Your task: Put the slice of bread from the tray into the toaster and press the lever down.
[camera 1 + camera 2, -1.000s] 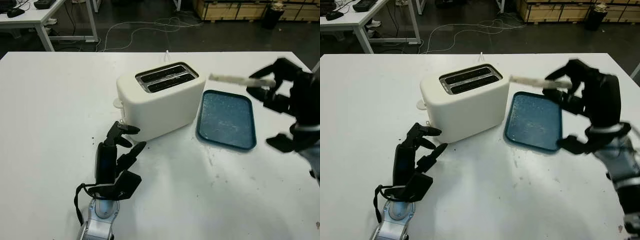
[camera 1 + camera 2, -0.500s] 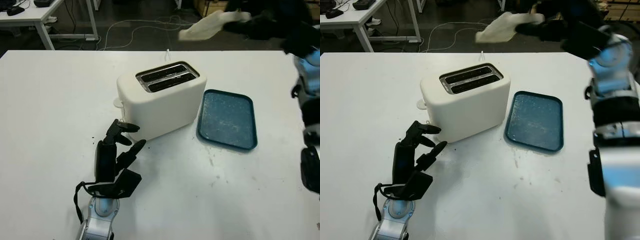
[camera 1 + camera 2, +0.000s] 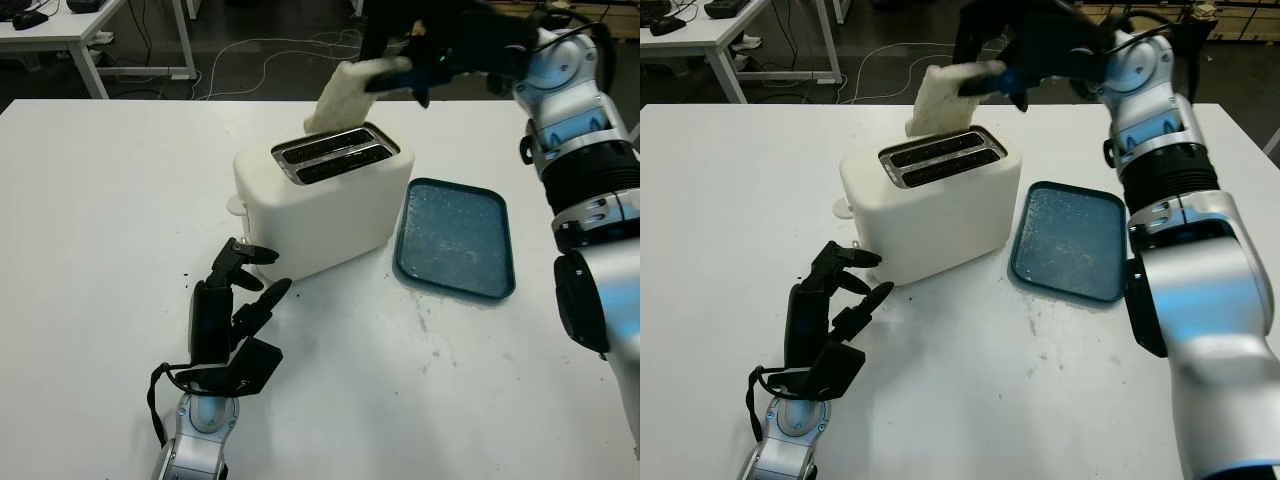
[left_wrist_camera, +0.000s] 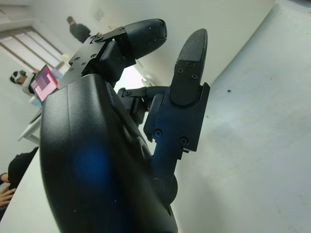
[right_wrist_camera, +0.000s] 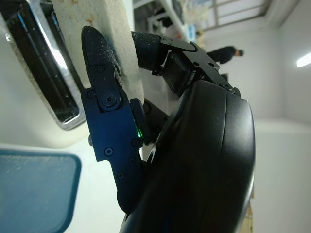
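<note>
My right hand is shut on the slice of bread, holding it upright and tilted just above the far slot of the cream toaster. The bread's lower edge hangs at the slot's rim. In the right wrist view the bread sits between my fingers beside the toaster slot. The blue tray lies bare to the right of the toaster. My left hand is open low over the table in front of the toaster's near-left corner, by its lever end.
The white table spreads wide to the left and front. A white cable runs off the table's back edge behind the toaster. Other desks and floor cables lie beyond. People stand in the room's background in the wrist views.
My right hand carried the bread up from over the tray, swung it left and brought it down to the toaster's far slot, turning it upright. The left hand stayed still.
</note>
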`<act>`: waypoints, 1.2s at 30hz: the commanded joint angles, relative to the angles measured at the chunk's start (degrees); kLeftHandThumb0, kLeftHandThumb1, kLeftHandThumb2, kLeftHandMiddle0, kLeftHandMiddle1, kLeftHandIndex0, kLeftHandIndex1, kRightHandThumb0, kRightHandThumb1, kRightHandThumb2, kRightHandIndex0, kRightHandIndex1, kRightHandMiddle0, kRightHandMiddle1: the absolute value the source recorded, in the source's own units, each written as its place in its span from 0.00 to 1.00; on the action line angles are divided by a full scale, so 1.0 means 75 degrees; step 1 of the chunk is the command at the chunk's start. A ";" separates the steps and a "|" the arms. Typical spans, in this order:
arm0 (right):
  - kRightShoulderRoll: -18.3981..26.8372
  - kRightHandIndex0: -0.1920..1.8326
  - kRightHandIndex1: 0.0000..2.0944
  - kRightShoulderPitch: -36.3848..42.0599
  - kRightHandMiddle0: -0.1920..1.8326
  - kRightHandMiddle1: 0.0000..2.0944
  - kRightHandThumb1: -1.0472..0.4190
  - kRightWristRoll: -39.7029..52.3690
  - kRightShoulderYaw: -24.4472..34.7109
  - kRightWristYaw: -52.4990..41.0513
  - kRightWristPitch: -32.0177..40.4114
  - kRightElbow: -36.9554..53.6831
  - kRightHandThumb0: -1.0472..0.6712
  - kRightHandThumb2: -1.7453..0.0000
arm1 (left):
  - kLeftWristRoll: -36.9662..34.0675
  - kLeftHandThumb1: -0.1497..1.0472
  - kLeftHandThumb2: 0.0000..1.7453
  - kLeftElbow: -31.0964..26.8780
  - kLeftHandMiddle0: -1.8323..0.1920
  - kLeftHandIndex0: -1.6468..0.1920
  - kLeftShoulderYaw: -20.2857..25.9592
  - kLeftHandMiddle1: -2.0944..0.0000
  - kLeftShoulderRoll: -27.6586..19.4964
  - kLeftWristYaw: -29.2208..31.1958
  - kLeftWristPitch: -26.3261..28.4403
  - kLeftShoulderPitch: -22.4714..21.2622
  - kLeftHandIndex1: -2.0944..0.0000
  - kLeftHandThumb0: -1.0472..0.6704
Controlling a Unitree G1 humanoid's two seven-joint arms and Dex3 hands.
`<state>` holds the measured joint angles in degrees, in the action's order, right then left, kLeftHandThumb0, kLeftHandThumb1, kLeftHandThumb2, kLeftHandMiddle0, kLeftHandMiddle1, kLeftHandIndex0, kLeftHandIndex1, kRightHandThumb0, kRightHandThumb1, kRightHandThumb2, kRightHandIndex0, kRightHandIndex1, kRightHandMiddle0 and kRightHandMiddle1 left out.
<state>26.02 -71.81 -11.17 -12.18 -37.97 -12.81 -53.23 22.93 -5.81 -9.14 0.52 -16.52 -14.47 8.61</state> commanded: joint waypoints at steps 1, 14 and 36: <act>0.0021 0.66 0.83 -0.0270 0.57 0.82 0.09 -0.0083 -0.0021 -0.0173 0.0243 0.0202 0.33 0.93 | -0.0038 0.89 0.05 0.0051 0.68 0.68 0.0012 0.19 -0.0013 -0.0034 -0.0168 -0.0001 0.39 0.45; 0.0061 0.66 0.82 -0.0531 0.56 0.83 0.09 0.0216 0.0356 -0.0997 0.1494 0.0299 0.34 0.92 | 0.0032 0.89 0.06 0.0139 0.68 0.68 -0.0006 0.20 -0.0013 -0.0098 -0.0249 0.0014 0.39 0.45; -0.0045 0.66 0.83 -0.0564 0.56 0.83 0.09 -0.0320 -0.0104 -0.1130 0.1807 0.0078 0.34 0.90 | 0.0039 0.89 0.06 0.0115 0.69 0.68 -0.0026 0.20 0.0007 -0.0126 -0.0241 0.0051 0.39 0.45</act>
<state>25.96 -75.73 -13.17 -12.71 -46.88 1.87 -52.15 23.11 -5.17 -9.25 0.53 -17.06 -15.36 8.75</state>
